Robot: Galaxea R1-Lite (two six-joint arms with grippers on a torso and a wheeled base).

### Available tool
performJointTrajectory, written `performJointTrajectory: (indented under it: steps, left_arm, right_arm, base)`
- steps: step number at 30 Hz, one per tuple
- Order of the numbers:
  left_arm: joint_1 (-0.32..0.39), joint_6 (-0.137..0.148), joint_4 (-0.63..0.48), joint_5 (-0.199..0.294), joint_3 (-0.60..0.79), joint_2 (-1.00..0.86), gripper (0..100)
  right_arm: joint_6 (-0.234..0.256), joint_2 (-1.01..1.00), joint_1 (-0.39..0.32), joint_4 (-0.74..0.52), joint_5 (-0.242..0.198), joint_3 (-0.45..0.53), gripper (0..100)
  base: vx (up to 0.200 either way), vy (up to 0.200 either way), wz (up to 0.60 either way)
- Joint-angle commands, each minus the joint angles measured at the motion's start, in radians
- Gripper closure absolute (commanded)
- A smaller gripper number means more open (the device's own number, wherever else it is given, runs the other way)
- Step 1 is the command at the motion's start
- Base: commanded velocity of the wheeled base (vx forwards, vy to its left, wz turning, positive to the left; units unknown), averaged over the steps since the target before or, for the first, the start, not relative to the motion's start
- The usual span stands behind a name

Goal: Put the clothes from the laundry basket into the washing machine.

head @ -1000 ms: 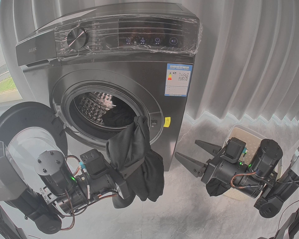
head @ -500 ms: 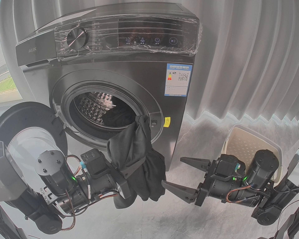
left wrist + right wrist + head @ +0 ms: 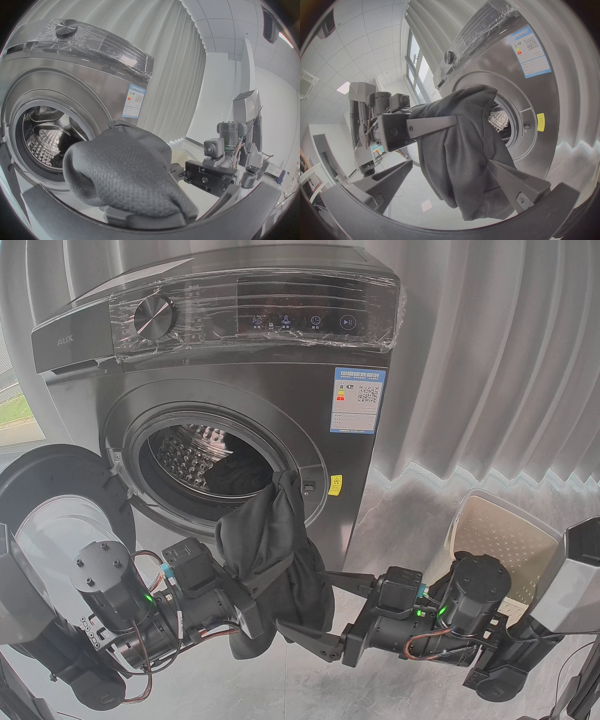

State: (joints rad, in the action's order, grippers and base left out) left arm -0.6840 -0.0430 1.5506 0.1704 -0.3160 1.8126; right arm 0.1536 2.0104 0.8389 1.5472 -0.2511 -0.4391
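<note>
The washing machine [image 3: 250, 377] stands with its round door [image 3: 56, 490] swung wide open to the robot's left, so the steel drum [image 3: 187, 455] is exposed. A dark cloth [image 3: 240, 474] already lies inside the drum, low and toward its right side.

The left gripper [image 3: 275, 577] is below and in front of the opening, closed on a dark garment [image 3: 269, 534]. One finger crosses the front of the cloth, and the other is hidden behind it. The garment hangs bunched over this gripper. Its top reaches up to the lower right edge of the opening, though I cannot tell whether it actually touches the rim. The rest droops down in front of the machine's lower panel. In the left wrist view the garment [image 3: 125, 168] bulges over the fingers, with the drum behind it.

The right gripper [image 3: 306, 605] is spread wide, level with the hanging lower part of the garment and right beside it. In the right wrist view its two fingers straddle the cloth [image 3: 462, 156], one tip against the fabric and the other off to the side, and neither is pressed shut on it.

The laundry basket [image 3: 500, 534], cream coloured, sits on the floor [image 3: 387, 521] to the right of the machine, near the curtain [image 3: 500, 365] and behind the right arm.
</note>
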Motion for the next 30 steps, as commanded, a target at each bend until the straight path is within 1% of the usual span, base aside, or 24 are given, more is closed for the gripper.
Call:
performJointTrajectory:
  steps: [1, 2, 3, 5, 11, 16, 19, 20, 21, 23, 30]
  left_arm:
    - [-0.002, -0.002, 0.0, 0.0, -0.005, 0.002, 100]
    - [-0.002, -0.003, 0.0, 0.0, -0.006, 0.004, 100]
    - [-0.006, -0.009, 0.0, -0.002, -0.008, 0.004, 100]
    - [-0.009, -0.012, 0.0, -0.003, -0.011, 0.002, 100]
    - [-0.009, -0.014, 0.0, -0.008, -0.014, 0.017, 100]
    - [-0.009, -0.014, 0.0, -0.008, -0.017, 0.019, 100]
    - [-0.009, -0.023, 0.0, -0.009, -0.022, 0.019, 100]
    - [-0.009, -0.023, 0.0, -0.009, -0.022, 0.019, 100]
    - [-0.009, -0.025, 0.0, -0.017, -0.022, 0.021, 100]
    - [-0.009, -0.025, 0.0, -0.02, -0.023, 0.021, 100]
    - [-0.002, -0.026, 0.0, -0.022, -0.028, 0.024, 100]
  right_arm:
    - [0.004, 0.096, 0.011, 0.001, 0.012, -0.072, 0]
    - [0.004, 0.097, 0.011, 0.001, 0.016, -0.075, 0]
    - [0.007, 0.108, 0.023, 0.001, 0.049, -0.105, 0]
    - [0.009, 0.12, 0.034, 0.001, 0.069, -0.141, 0]
    - [0.011, 0.159, 0.065, 0.001, 0.072, -0.191, 0]
    - [0.014, 0.182, 0.071, 0.001, 0.078, -0.22, 0]
    - [0.021, 0.189, 0.071, 0.001, 0.081, -0.243, 0]
    - [0.021, 0.189, 0.071, 0.001, 0.081, -0.243, 100]
    - [0.024, 0.186, 0.071, 0.001, 0.09, -0.245, 100]
    - [0.027, 0.179, 0.072, 0.001, 0.095, -0.24, 100]
    - [0.029, 0.134, 0.095, 0.001, 0.096, -0.191, 100]
  base:
    - [0.0, 0.0, 0.0]
    - [0.0, 0.0, 0.0]
    - [0.0, 0.0, 0.0]
    - [0.0, 0.0, 0.0]
    - [0.0, 0.0, 0.0]
    - [0.0, 0.0, 0.0]
    - [0.0, 0.0, 0.0]
    - [0.0, 0.0, 0.0]
    - [0.0, 0.0, 0.0]
    - [0.0, 0.0, 0.0]
    - [0.0, 0.0, 0.0]
